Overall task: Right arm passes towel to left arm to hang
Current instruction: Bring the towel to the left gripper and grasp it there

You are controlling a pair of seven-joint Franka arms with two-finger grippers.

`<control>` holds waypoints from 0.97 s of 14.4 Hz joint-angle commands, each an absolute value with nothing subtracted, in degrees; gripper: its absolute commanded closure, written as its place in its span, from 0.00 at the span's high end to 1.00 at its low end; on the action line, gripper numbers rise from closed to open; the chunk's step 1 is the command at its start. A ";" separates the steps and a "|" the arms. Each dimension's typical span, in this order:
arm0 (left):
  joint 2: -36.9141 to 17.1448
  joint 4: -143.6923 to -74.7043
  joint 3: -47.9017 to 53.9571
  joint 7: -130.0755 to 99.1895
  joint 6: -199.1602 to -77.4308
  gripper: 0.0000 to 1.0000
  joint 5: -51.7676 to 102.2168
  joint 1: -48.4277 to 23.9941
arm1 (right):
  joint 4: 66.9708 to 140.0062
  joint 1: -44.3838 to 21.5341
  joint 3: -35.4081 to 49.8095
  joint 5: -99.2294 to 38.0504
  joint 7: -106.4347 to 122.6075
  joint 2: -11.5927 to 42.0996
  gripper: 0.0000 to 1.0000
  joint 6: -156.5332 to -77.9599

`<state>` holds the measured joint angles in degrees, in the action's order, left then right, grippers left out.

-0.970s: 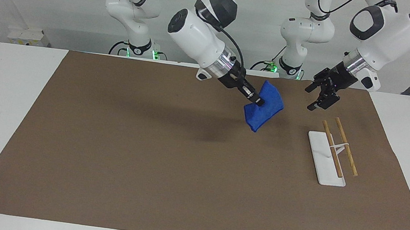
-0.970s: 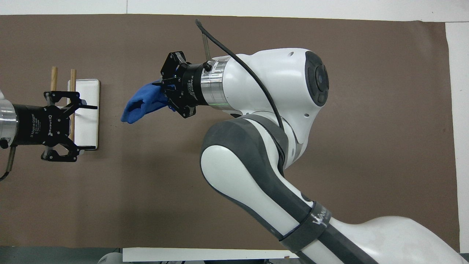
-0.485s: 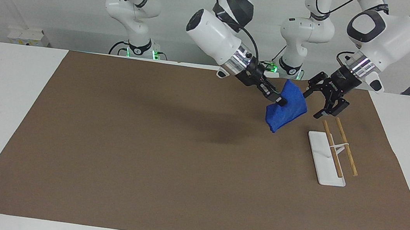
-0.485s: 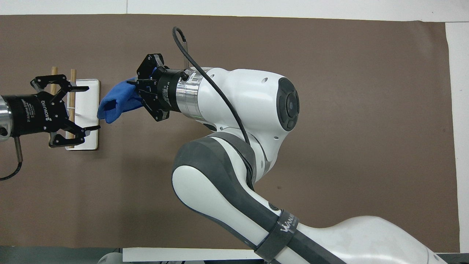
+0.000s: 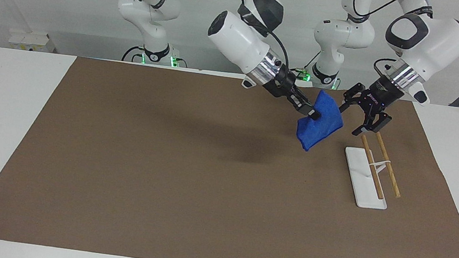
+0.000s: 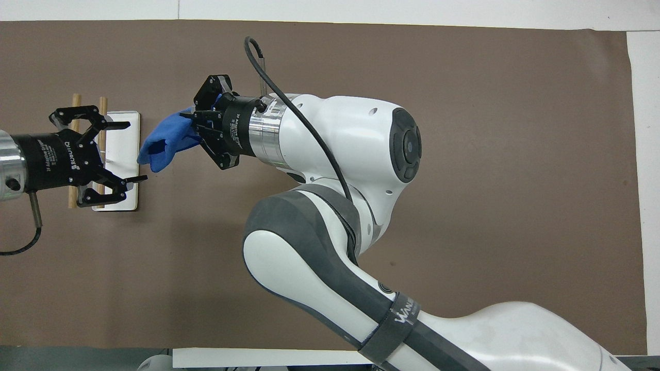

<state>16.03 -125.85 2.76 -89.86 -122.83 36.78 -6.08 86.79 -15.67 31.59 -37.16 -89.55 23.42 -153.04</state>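
Note:
My right gripper (image 5: 313, 112) (image 6: 198, 129) is shut on the blue towel (image 5: 320, 122) (image 6: 164, 144) and holds it in the air over the brown mat, beside the rack. The towel hangs folded from the fingers. My left gripper (image 5: 351, 116) (image 6: 135, 152) is open, in the air close to the towel's free edge, with its fingers spread on either side of that edge and apart from the cloth. It hangs over the rack's middle.
A white rack base (image 5: 364, 177) (image 6: 126, 154) with two wooden rods (image 5: 387, 163) (image 6: 76, 105) lies on the brown mat (image 5: 188, 176) toward the left arm's end of the table. The right arm's large body (image 6: 335, 216) spans the mat's middle.
The right gripper carried the towel toward the left arm's end and upward, then stopped. The left gripper moved in toward the towel's free edge, staying open.

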 commanded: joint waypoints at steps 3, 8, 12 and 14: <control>15.47 -127.44 2.46 -90.44 -126.30 0.81 37.44 -8.09 | 85.87 -15.12 32.43 -37.27 -89.91 24.17 0.00 -153.19; 14.77 -127.44 2.46 -89.39 -126.91 0.67 37.44 -7.65 | 85.78 -15.12 32.43 -37.18 -89.91 24.17 0.00 -153.19; 14.50 -127.27 2.46 -89.04 -126.74 0.29 37.44 -7.65 | 85.78 -15.12 32.43 -37.00 -89.91 24.17 0.00 -153.19; 14.33 -127.09 2.37 -86.50 -126.65 0.03 37.35 -7.65 | 85.78 -15.12 32.43 -37.00 -89.83 24.17 0.00 -153.19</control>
